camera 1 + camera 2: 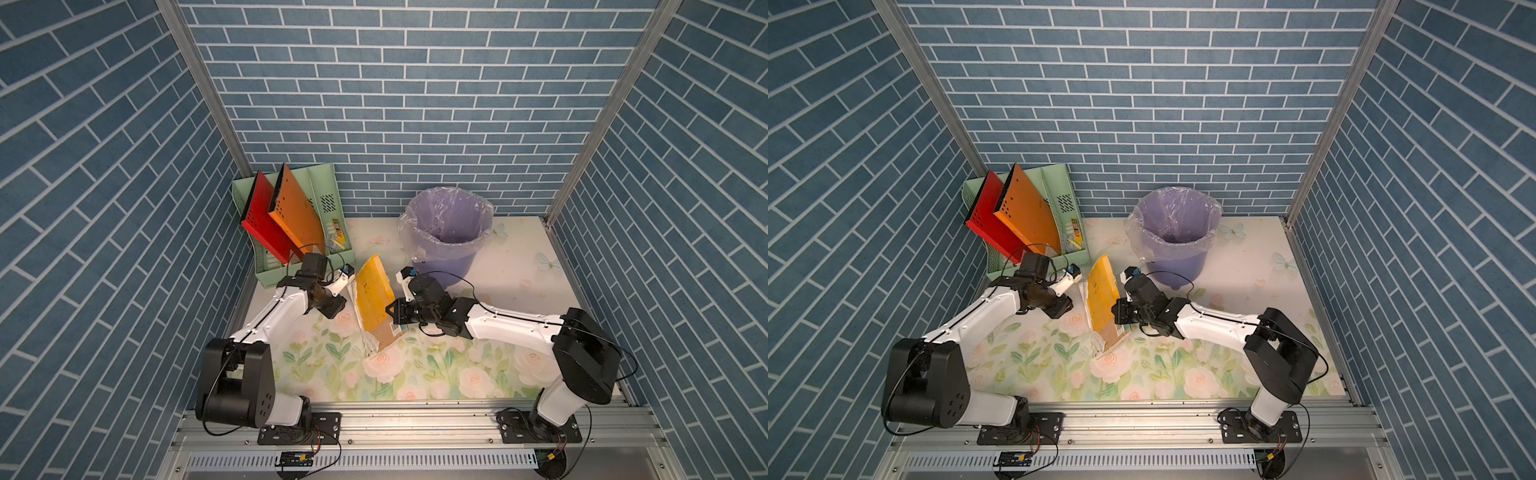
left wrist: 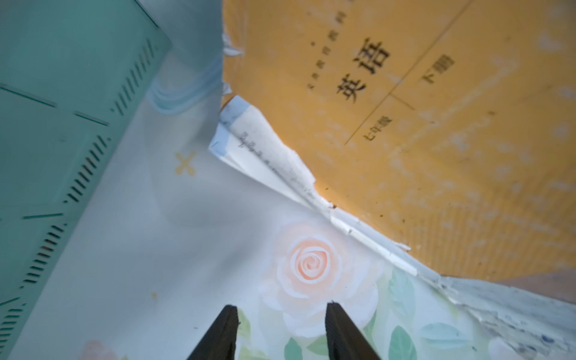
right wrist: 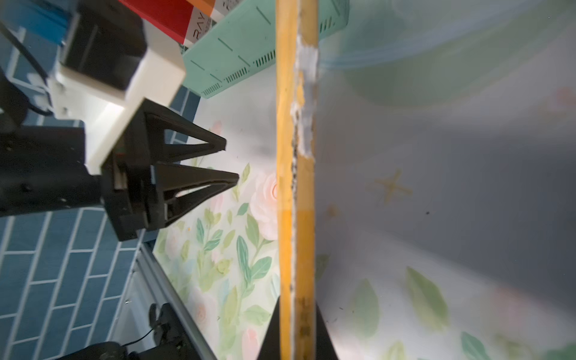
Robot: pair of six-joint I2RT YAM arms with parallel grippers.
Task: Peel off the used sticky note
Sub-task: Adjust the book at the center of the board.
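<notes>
Setup: orange-yellow textbook (image 1: 374, 297) stands tilted on its lower edge on the floral table (image 1: 457, 374), with the loose page edges turned toward the left arm.

Holding arm: the right gripper (image 3: 297, 314) is clamped on the textbook with one jaw against each cover, at what looks like the worn spine edge. Judged purpose: to prop the textbook upright so the page side is exposed.

Working arm: the left gripper (image 2: 282, 308) has its jaws parted with nothing between them. It sits just beside the textbook's page edge, not touching.

Task item: a white slip (image 2: 232, 131) with a pale blue strip and handwriting juts from the textbook's pages. It is probably the used sticky note, though I can't be certain. It is attached; the peel is not begun.

Next (judgement): pinch the slip's free corner and pull away from the textbook. Risks are tearing a page or tipping the textbook.

A lined purple bin (image 1: 446, 232) sits behind the textbook, likely for the discard.
</notes>
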